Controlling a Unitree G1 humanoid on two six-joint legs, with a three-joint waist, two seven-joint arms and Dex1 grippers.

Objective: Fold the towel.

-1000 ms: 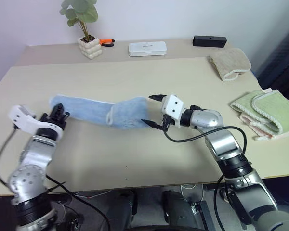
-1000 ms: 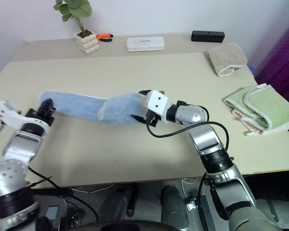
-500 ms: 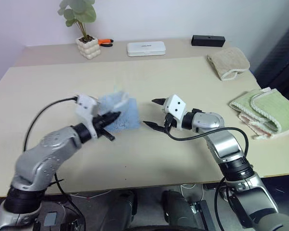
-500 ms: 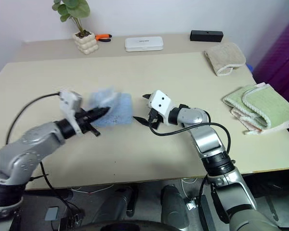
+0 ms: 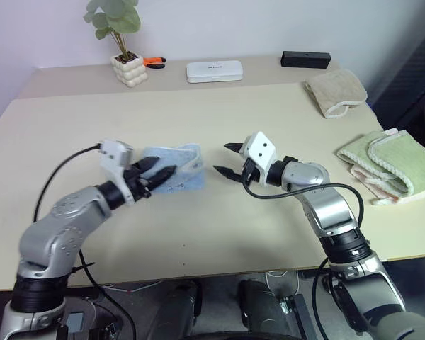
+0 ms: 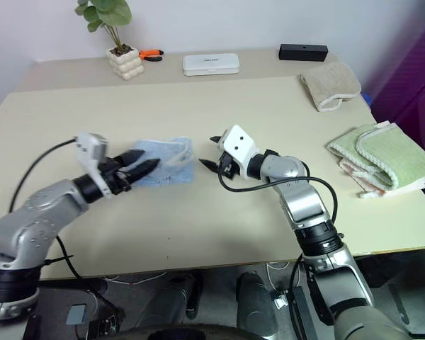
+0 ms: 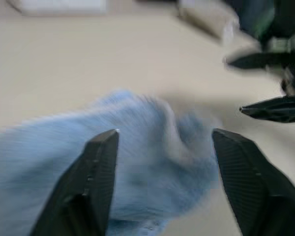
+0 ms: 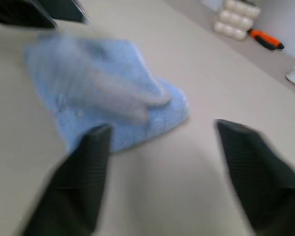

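I count one light blue towel, folded over into a small bunched packet, lying on the beige table a little left of the middle. I count two grippers. My left gripper lies low over the near-left part of the towel, pointing toward the right, and its two black fingers stand apart with the blue cloth lying between and beyond them; I cannot tell whether they touch it. My right gripper sits just to the right of the towel, pointing left at it, fingers spread with bare table between the tips and nothing held.

Other things, counted: one tan towel folded near the far right edge; one stack of pale green and pink towels at the right edge; one potted plant in a white bumpy pot, one orange-handled tool beside it, one flat white case and one black box, all along the far ledge.

The towel lies well away from every table edge. Open tabletop runs in front of it toward the near edge, behind it toward the ledge, and to the right between my right arm and the green stack.
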